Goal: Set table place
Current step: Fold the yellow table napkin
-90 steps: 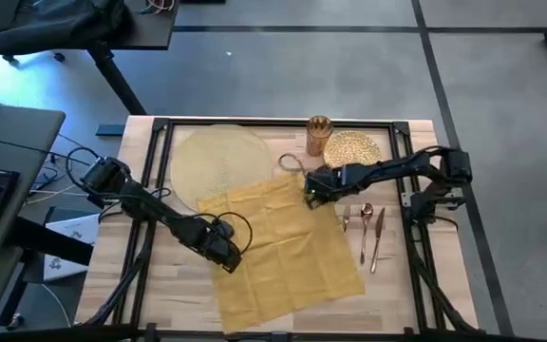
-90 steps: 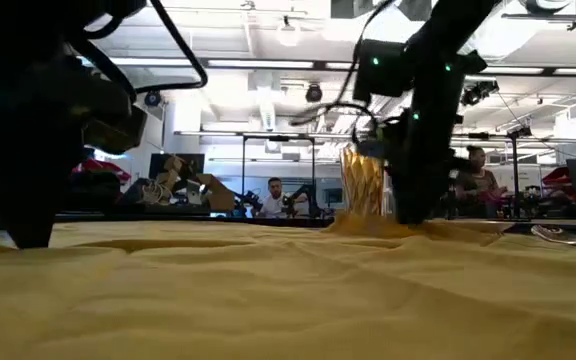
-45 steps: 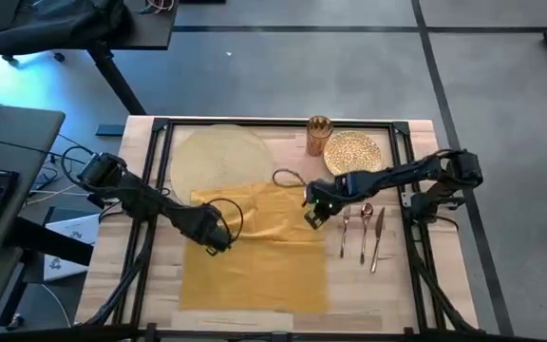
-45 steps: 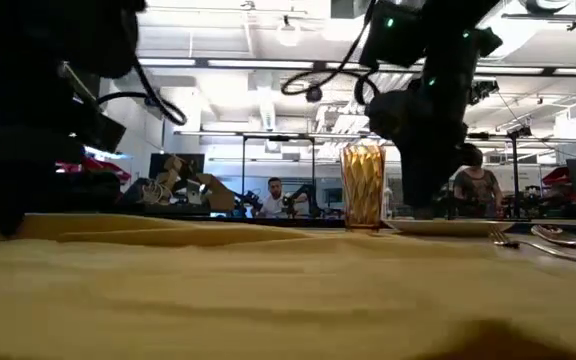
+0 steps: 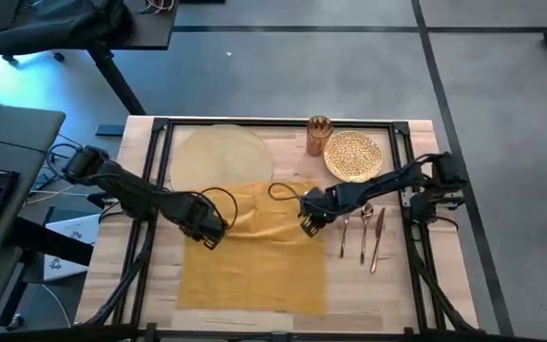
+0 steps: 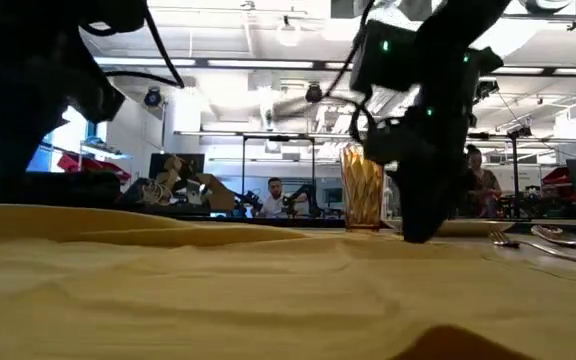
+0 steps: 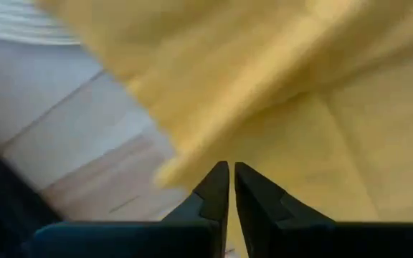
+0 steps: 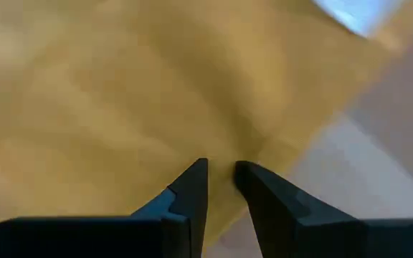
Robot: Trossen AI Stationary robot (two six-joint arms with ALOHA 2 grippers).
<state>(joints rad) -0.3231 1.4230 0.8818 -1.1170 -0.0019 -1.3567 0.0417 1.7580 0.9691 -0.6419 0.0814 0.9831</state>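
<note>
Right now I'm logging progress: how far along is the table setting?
Done: little. The placemat is laid out, but the plate, cup and cutlery sit off it. In hand: the left gripper and right gripper are at the napkin, which overlaps the placemat's edge. Left: arranging everything at the placemat.

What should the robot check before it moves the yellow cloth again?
1. Left gripper at napkin's left top corner: ok.
2. Right gripper at its right top corner: ok.
3. Grippers really pinching cloth: cannot tell; fingers look nearly closed.
4. Napkin lying flat: not ok, top edge is bunched.
5. Placemat uncovered: not ok, napkin overlaps its near edge.
6. Cutlery, plate and glass off the cloth: ok.
</note>
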